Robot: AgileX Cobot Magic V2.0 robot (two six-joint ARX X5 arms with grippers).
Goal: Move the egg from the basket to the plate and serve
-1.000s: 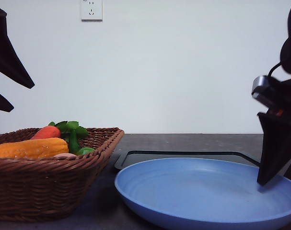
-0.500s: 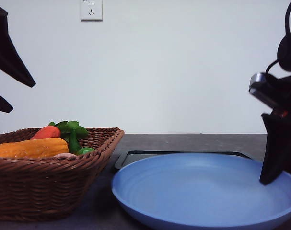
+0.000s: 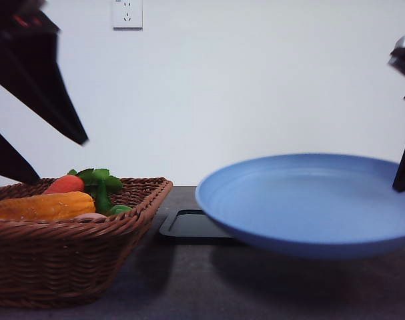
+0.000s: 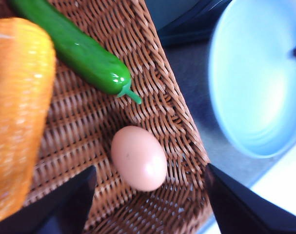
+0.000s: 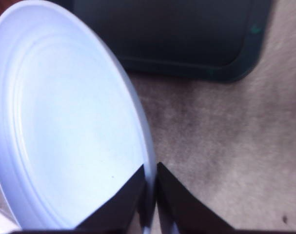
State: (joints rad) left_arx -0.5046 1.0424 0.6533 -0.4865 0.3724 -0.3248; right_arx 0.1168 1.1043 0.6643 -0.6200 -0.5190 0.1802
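Right end effector (image 5: 148,187) pinching plate (image 5: 65,131) rim, left end effector (image 4: 148,195) spread wide over egg (image 4: 139,157) by basket (image 4: 172,112) edge

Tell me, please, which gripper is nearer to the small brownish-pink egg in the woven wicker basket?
Left. The left gripper hangs open just above the brownish-pink egg, fingers either side; the right gripper is across the table, clamped on the light blue plate's rim.
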